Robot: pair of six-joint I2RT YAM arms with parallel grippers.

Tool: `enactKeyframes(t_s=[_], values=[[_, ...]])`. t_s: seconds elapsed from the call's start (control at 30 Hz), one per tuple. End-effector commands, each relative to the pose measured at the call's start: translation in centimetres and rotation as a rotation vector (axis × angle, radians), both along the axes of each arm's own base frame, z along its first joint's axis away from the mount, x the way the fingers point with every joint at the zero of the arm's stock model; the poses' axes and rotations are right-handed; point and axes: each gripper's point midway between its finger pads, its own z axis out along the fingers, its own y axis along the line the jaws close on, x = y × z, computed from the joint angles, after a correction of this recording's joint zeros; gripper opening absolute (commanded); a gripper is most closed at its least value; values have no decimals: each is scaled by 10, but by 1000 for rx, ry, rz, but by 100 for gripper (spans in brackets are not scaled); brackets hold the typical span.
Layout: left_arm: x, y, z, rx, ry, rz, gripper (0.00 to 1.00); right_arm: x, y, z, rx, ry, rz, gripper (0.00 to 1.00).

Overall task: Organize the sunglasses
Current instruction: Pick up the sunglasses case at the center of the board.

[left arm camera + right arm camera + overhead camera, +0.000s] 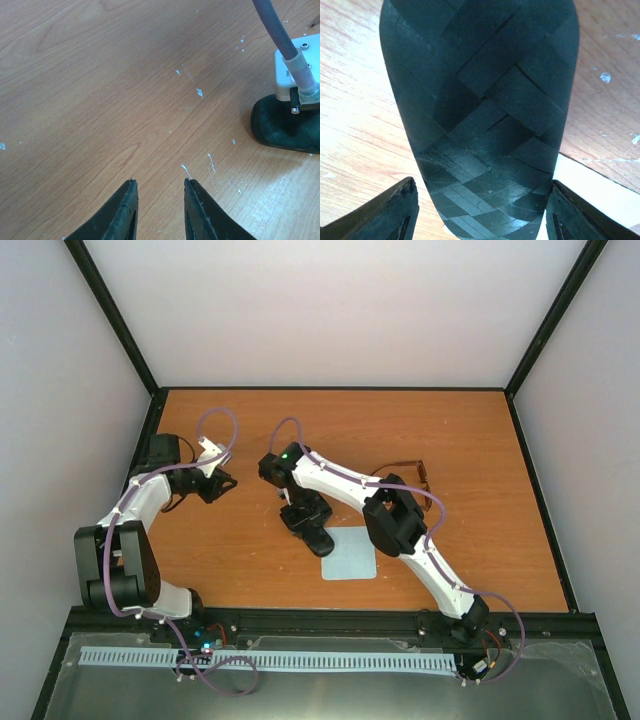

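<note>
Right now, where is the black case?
The case lies mid-table in the overhead view, inside the right pincer, at the far-left corner of the blue cloth.

The case (318, 537) lies mid-way across the counter (460, 430), between the fingers of my right hand (481, 186). The cloth (352, 556) sits just right of it, nearer me (corner touching, it seems). The sunglasses (421, 473) lie farther back, right.

Wood table (250, 430): sunglasses (422, 478), blk case (480, 100), cloth (352, 558)
</note>
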Motion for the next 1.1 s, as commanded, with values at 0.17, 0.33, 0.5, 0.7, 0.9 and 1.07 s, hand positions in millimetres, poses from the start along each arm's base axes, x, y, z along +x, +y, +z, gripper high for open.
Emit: enactKeyframes(t_s=[0.17,0.33,0.5,0.7,0.9,1.07], values=[[4,-2,11,-34,-37,3,29,-2,-4,-12,-40,7,-1,71],[4,-2,10,-38,-36,3,29,-3,-5,-16,-48,14,0,71],[4,-3,11,-41,-39,2,29,-3,-7,-20,-58,17,4,66],[3,-5,11,-53,-40,-5,29,0,-9,-15,-63,-6,9,30],[-3,-20,25,-129,-56,-87,31,13,0,12,12,-60,-8,20],[-25,-50,67,-291,-105,-265,30,43,19,75,397,-33,-151,14]])
